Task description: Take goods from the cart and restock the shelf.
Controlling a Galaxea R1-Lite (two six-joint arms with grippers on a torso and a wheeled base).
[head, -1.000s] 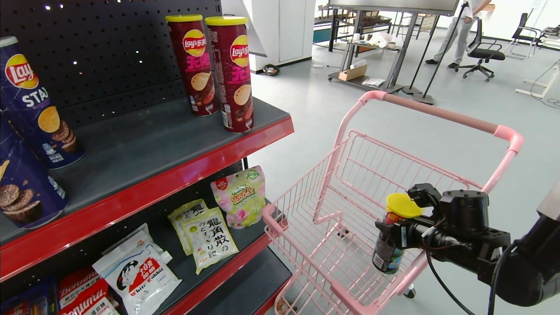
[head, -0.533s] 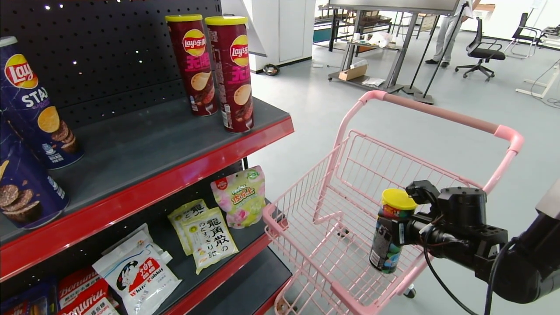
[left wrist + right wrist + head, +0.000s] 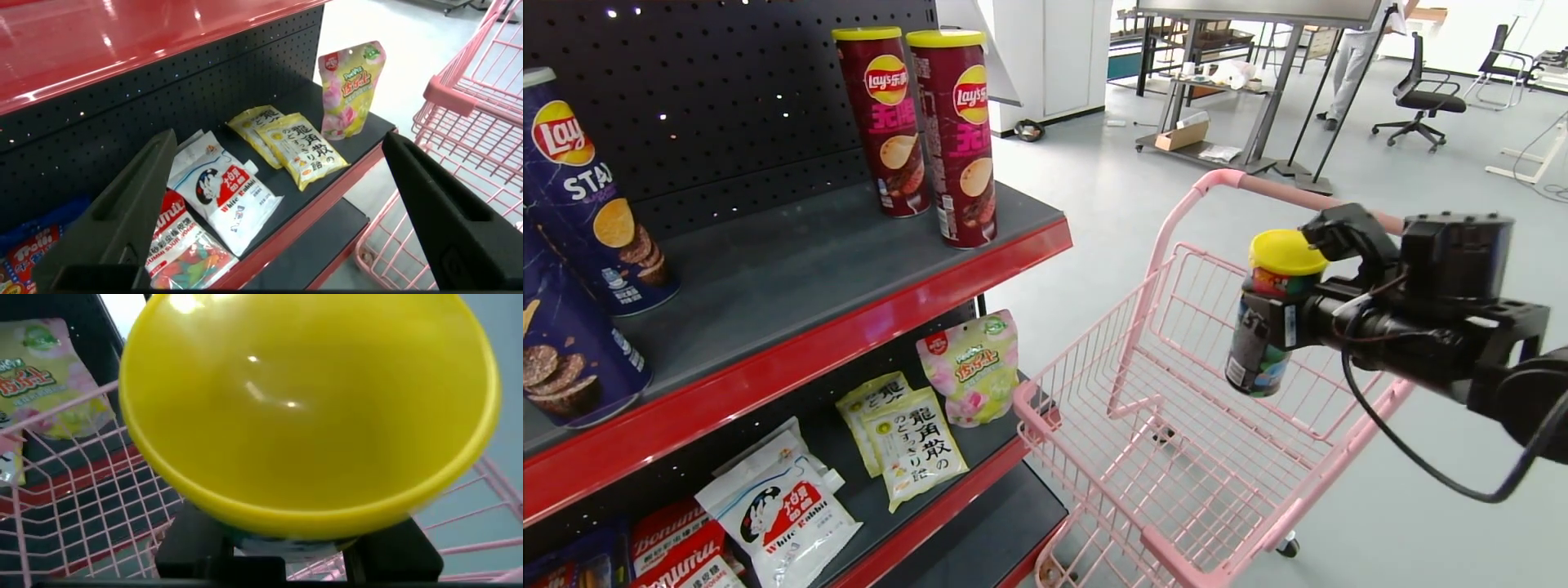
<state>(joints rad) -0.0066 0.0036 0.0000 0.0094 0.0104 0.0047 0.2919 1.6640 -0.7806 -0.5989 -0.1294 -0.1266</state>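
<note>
Head view shows right pincer [image 3: 1278, 317] clamping the can [image 3: 1260, 363] above the cart [image 3: 1217, 175].

Small can [image 3: 1267, 331], yellow lid, dark printed label. Roughly upright, in the air, clamped near its top by right gripper [image 3: 1278, 314]. It hangs above the right side of the cart [image 3: 1241, 180], a pink wire basket with a pink handle at its far end. Cart stands just right of the shelf [image 3: 849, 331], which has grey boards, red front edges and a black pegboard back.
</note>
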